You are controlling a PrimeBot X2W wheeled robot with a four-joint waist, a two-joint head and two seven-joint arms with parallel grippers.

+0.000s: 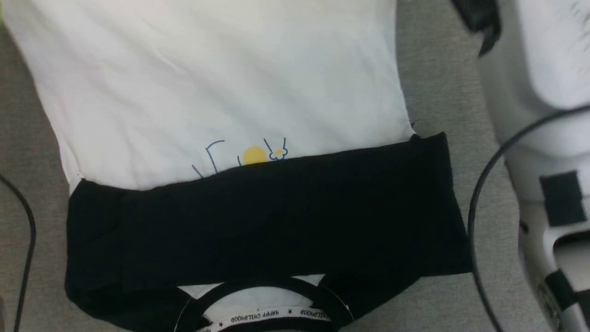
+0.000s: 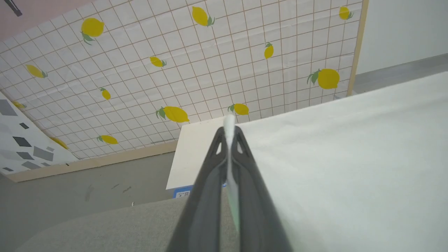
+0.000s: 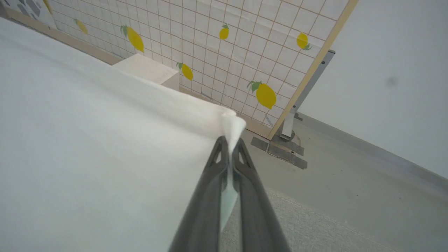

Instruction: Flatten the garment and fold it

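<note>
Both sets of fingers are closed tight on white cloth of the garment: left gripper, right gripper; black sleeves lie folded across its chest.

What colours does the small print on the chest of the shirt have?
Yellow with thin blue lines; the print on the shirt shows best in the head view.

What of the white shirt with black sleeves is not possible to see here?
Head view: black sleeves cover the lower half of the yellow-and-blue print.
Head view: bottom edge cuts off the black neckband.
Wrist views: left gripper and right gripper hide the pinched edge of the white shirt.
</note>
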